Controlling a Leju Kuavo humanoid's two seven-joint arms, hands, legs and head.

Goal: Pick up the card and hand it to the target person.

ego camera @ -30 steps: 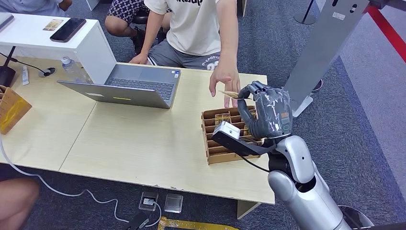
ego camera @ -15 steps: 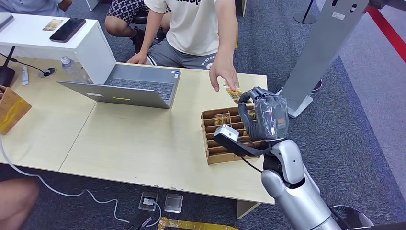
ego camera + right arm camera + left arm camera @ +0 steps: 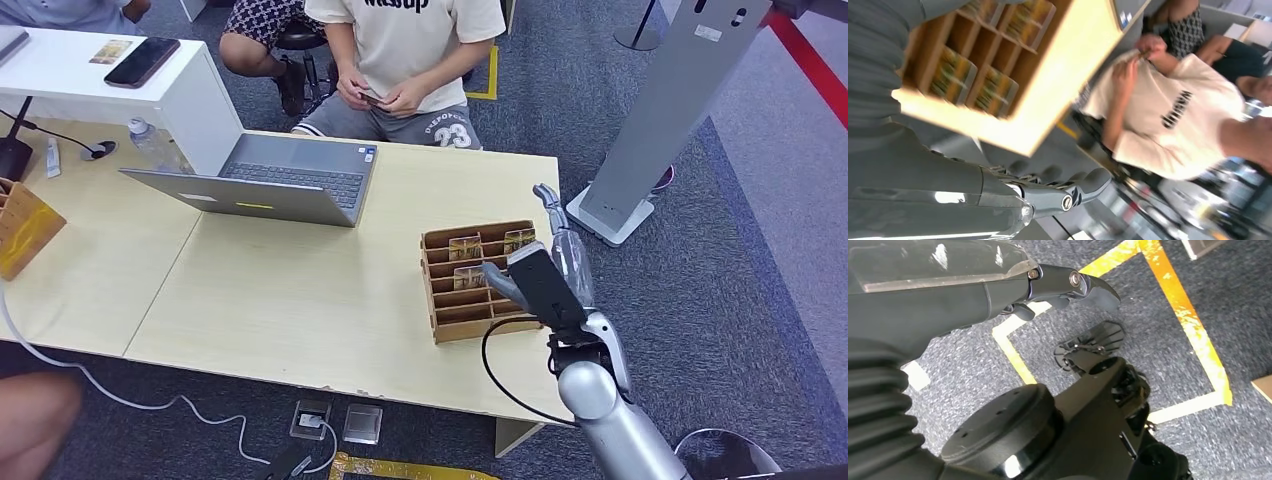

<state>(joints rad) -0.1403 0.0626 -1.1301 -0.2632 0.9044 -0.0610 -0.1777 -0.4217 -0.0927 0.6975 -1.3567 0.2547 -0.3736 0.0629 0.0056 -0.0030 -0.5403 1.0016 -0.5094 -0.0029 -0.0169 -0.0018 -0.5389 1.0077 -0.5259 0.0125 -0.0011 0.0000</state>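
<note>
Sitting beyond the far edge of the surface (image 3: 300, 290), the person (image 3: 405, 50) in a cream shirt holds the card (image 3: 372, 98) between both hands at lap height; it shows as a small dark sliver there, too small to make out its print. In the right wrist view the same pair of hands is blurred. Nearer the robot, a brown slotted card holder (image 3: 480, 285) rests on the pale wood, and several of its compartments hold yellow-green cards (image 3: 465, 246) standing upright, while the nearer rows look bare. The right hand (image 3: 560, 250) hangs just beside the holder's right side, fingers straight and spread, holding nothing. The left hand (image 3: 998, 285) points down at grey carpet with yellow tape lines, fingers extended and unloaded. An open laptop (image 3: 265, 180) sits further left on the surface.
</note>
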